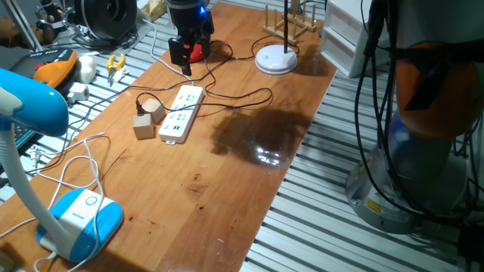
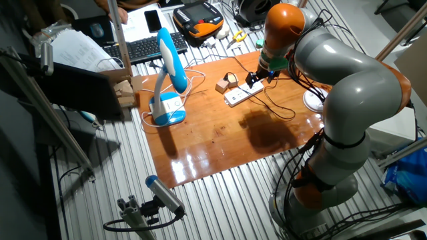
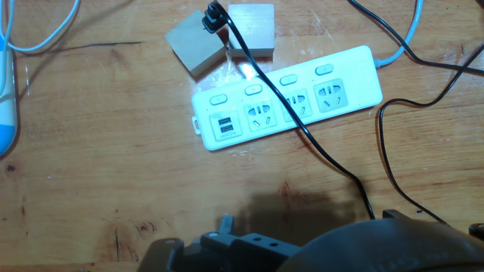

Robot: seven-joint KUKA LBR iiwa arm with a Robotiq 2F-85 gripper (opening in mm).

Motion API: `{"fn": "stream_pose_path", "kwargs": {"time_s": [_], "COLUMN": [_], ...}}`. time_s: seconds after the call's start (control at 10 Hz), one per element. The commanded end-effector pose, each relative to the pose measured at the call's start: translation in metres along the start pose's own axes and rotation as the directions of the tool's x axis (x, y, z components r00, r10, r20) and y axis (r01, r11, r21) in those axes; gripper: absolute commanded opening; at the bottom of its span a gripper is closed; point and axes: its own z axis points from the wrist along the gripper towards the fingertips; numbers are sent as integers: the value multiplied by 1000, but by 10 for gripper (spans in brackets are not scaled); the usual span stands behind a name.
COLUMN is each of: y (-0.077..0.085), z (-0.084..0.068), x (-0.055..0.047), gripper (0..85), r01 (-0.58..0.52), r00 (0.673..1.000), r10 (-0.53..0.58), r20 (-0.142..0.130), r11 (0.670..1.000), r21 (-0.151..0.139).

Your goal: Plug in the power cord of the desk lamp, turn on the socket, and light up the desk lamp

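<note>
Below the gripper (image 1: pixel 184 66), on the wooden table (image 1: pixel 227 196), lies the socket (image 1: pixel 180 113), a long white plastic strip whose far end sits almost under the fingers while its near end points away toward the two wooden blocks (image 1: pixel 148 117). In the hand view the socket (image 3: pixel 287 97) sits ahead of the hand, slightly tilted, with three outlet groups, a pair of USB ports at one end and small oval buttons along its upper edge. The power cord (image 3: pixel 302 128), thin, black and glossy, runs from under the hand diagonally across the socket's face, and its small black plug (image 3: pixel 214 18) rests beyond the strip, touching the tan blocks (image 3: pixel 227 38). The gripper's fingertips show above the table, and it is fully open and holds nothing. The desk lamp (image 1: pixel 276 57), with a round white base and thin black stem, stands to one side of the hand. A blue and white lamp (image 1: pixel 76 219) stands well apart at the table's other end. No writing on the strip is readable.
</note>
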Motion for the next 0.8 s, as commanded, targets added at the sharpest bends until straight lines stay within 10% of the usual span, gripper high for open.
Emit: {"fn": "stream_pose_path", "kwargs": {"time_s": [0.0,0.7], "y": [0,0], "z": [0,0], "x": [0,0], "gripper": [0,0], "r01": [288,313], "r00": [928,920], "r10": [-289,-314], "r20": [-235,-234], "r11": [957,949], "r21": [-38,-44]}}
